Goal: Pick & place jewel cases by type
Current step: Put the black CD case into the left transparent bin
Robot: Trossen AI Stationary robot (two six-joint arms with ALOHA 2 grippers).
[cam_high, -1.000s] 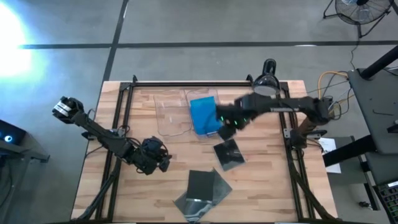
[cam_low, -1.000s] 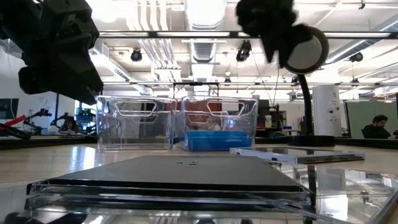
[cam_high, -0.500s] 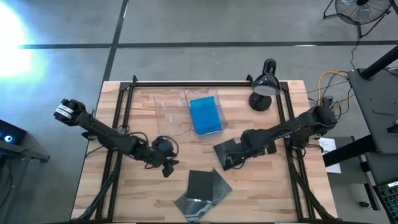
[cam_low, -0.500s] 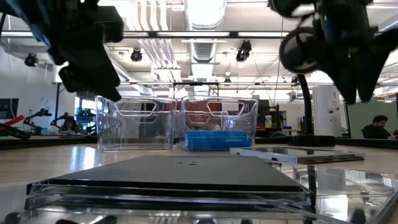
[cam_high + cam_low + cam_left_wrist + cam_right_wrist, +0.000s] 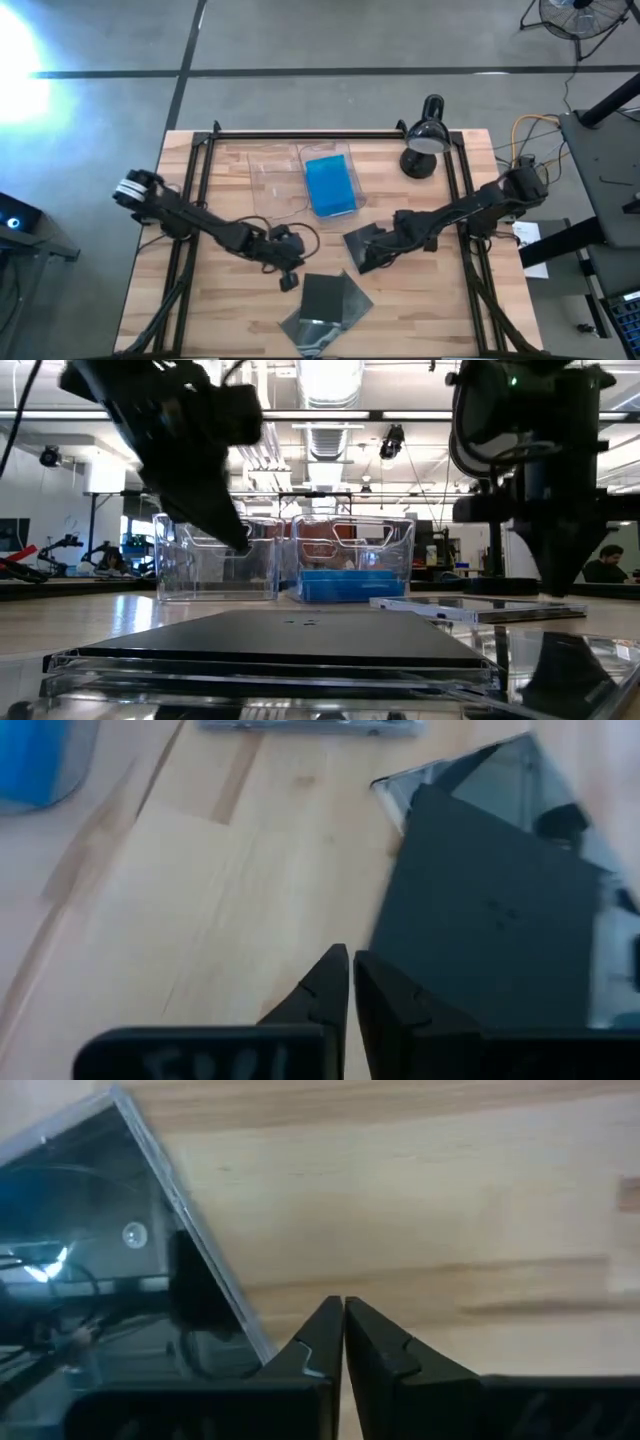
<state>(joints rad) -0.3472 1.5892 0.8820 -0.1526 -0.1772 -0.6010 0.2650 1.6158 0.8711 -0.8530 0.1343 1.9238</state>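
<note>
Blue jewel cases (image 5: 330, 185): a stack of bright blue cases lies inside the right-hand clear tray (image 5: 341, 152) at the far middle of the desk (image 5: 230, 320); in the low view the blue (image 5: 350, 584) shows through that tray's wall.
Smoky jewel case, middle (image 5: 365, 245): flat on the desk, in front of the blue stack and a little to its right, with the right tool over its near right part.
Smoky jewel cases, front (image 5: 325, 305): two or three dark cases overlapping at angles near the front edge of the desk; the exact count cannot be told.
Left clear tray (image 5: 272, 180): just beside the blue-filled tray, touching or nearly so; only clear plastic shows in it.
Left tool (image 5: 288, 281): fingers pressed together, pinching nothing, low over bare wood just left of the front dark cases; its wrist view shows the closed fingertips (image 5: 350, 982) by the edge of a dark case (image 5: 490, 930).
Right tool (image 5: 365, 258): fingers pressed together, nothing between them, at the middle smoky case; its wrist view shows the tips (image 5: 343, 1330) beside that case's clear edge (image 5: 190, 1250).
Lamp (image 5: 425, 138): black desk lamp at the far right of the desk, well apart from the cases.
</note>
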